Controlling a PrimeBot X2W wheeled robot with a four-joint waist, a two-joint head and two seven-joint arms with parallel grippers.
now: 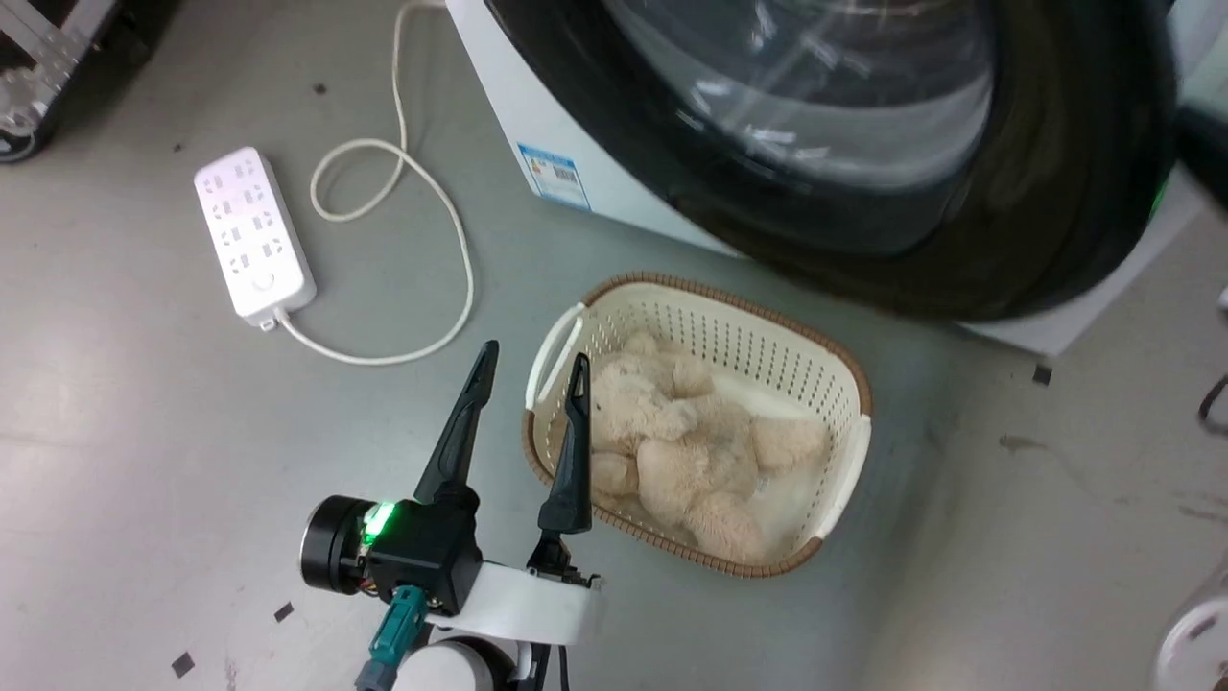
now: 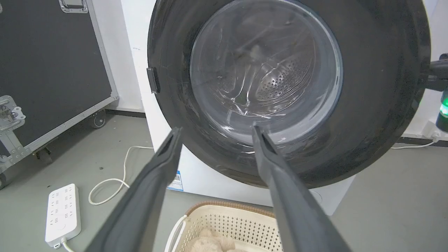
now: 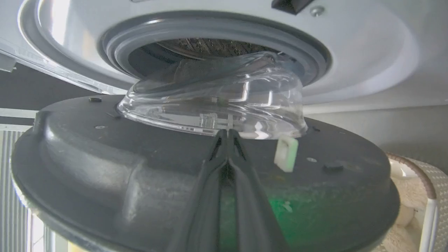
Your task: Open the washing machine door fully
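door point(image 3: 105, 164) stands ajar, closed right jaws behind it.

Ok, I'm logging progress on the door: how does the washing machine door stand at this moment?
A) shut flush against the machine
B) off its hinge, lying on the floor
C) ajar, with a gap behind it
C: in the right wrist view the washing machine door stands off the white machine front, with the shut right gripper in the gap between them.

Left gripper point(image 2: 216, 128) spread wide, fingers pointing at the door point(image 2: 367, 105); basket point(image 2: 224, 220) just below, power strip point(image 2: 63, 213) on the floor point(image 2: 385, 196).
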